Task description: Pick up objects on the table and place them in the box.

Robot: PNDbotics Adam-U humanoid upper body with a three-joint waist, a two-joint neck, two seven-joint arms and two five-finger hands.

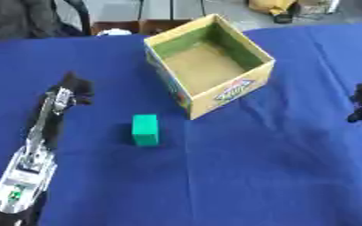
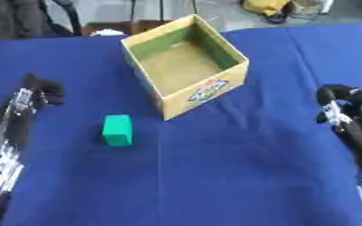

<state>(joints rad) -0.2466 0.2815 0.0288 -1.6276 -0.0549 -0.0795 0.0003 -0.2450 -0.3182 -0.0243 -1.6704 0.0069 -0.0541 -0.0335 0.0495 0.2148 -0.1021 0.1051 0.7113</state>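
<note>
Left fingers: black fingers (image 1: 74, 88) curled in at the end of the left hand (image 1: 68, 92), nothing between them; the hand hangs over the worktop's left part, well apart from the block.
Right fingers: dark and bent inward on the right hand (image 2: 335, 99) at the right edge, holding nothing as far as shows.
Arms: the left forearm (image 1: 29, 163) is silver metal with black parts and a small green mark near its base; the right forearm (image 2: 358, 137) is mostly black with silver.
Block: a green block (image 1: 145, 129), a plain smooth-faced cuboid, lies on the cloth between the left hand and the box, near the box's closest corner but not touching it.
Block axis: no long side, as it is about a cube.
Box: an open cardboard box (image 1: 250, 84), yellow outside with a printed label on one wall, green inner walls, tan floor; turned so a corner faces the robot.
Worktop: covered by a blue cloth (image 1: 277, 167), matte, with soft creases.
Room: a pale floor, dark chair legs and a yellow thing (image 1: 273, 6) beyond the far edge.
</note>
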